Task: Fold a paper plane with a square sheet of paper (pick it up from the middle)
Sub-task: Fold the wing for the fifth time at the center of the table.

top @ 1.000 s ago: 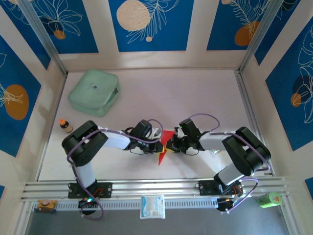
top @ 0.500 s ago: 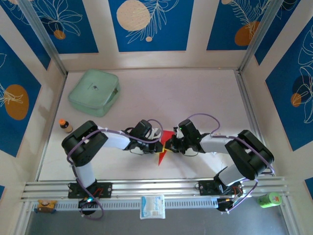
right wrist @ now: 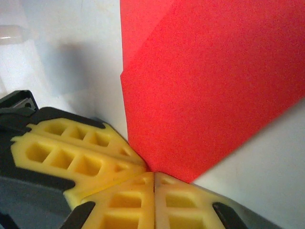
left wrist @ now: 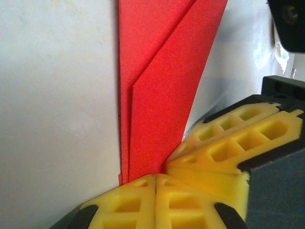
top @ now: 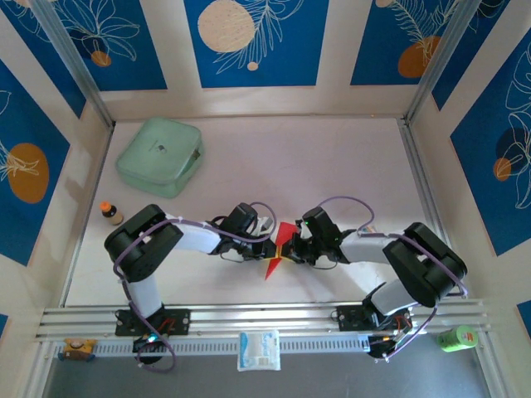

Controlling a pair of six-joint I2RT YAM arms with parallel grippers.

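Between the two arms, near the middle of the table [top: 332, 157], the red paper [top: 274, 264] is folded into a narrow, layered shape with its point towards the near edge. Both grippers meet at it. The left gripper [left wrist: 156, 177] has its yellow fingers pressed together on the paper's lower edge. The right gripper [right wrist: 153, 175] is likewise clamped on a corner of the folded layers. Each wrist view also catches the other gripper's fingers just beside its own. From above, the two wrists crowd the paper and cover part of its upper end.

Around them there is one of each of these:
- A mint-green case [top: 159, 156] sits at the far left, well apart from the paper.
- A small bottle [top: 109, 213] with an orange cap stands beside the left arm.
- A white packet [top: 259, 349] lies on the near rail, below the table edge.
- A green item [top: 455, 337], perhaps a can, lies at the near right corner.
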